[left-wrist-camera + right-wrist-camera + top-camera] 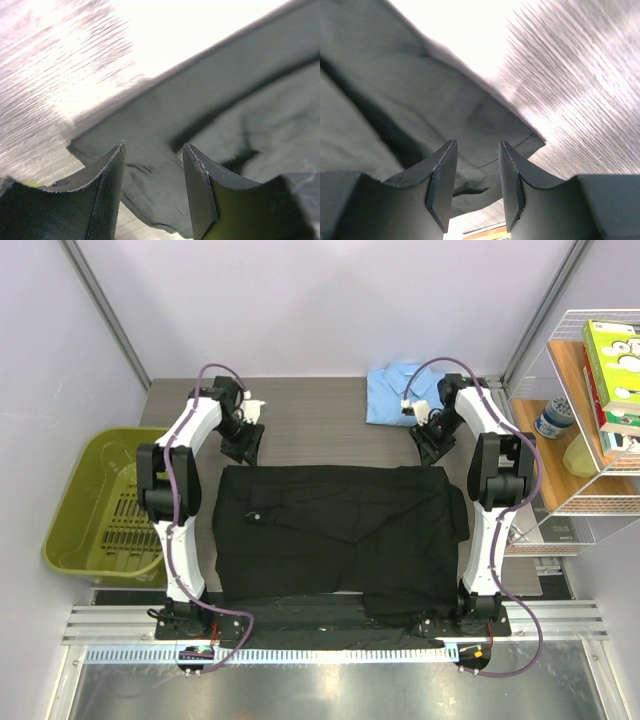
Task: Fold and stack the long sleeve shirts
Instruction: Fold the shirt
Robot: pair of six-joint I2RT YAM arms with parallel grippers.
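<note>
The plain black collared cloth shirt (340, 530) lies spread flat in the middle of the grey wood-grain surface (310, 420). Its near hem hangs over the edge at 6 o'clock. The folded light blue cloth shirt (392, 395) sits apart from it at about 1 o'clock, by the far edge.

The left pincer (154, 147) hangs over the black shirt's far corner at 11 o'clock. Its jaws are partly parted and grip nothing, and the dark cloth shows below the gap. The right pincer (477, 144) is over the far corner at 1 o'clock, also half open and empty.

An olive-green plastic slotted bin (70, 490) stands on the surface at 9 o'clock.
</note>
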